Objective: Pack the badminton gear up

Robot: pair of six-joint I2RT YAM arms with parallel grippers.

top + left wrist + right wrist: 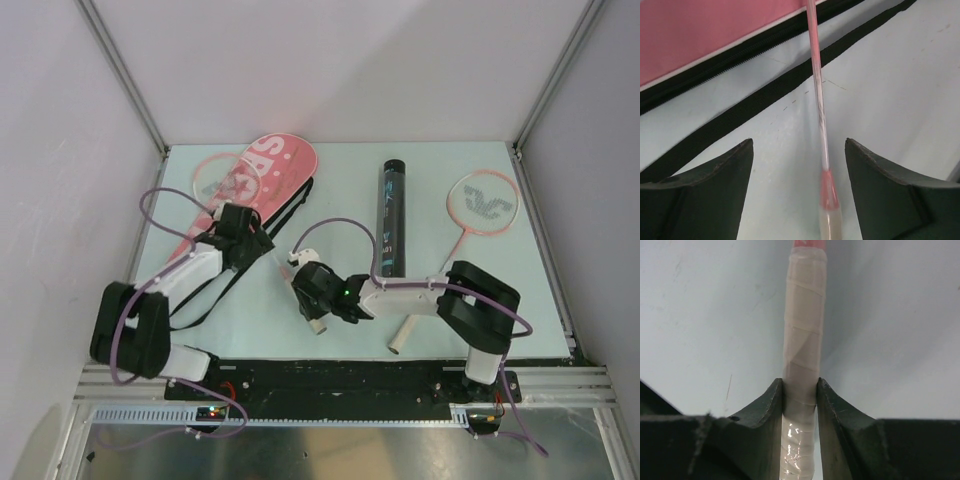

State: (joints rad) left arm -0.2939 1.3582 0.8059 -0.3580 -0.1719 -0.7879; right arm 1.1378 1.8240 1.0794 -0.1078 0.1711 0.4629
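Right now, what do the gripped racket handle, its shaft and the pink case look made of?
The racket handle: white wrapped grip tape, probably synthetic, slightly glossy; overlapping spiral seams show. The shaft: thin smooth pink rod with a sheen, painted metal or composite, cannot tell which. The pink case: matte fabric-like panel, black toothed zipper along its edge.

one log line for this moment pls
right hand: shut on racket handle | left hand: open, astride racket shaft, not touching

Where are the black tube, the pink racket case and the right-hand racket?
Black printed tube (392, 220), top view, its middle.
Pink white-lettered racket case (290, 165), top view, wide end.
Pink-framed racket at right (483, 203), top view, strung head.
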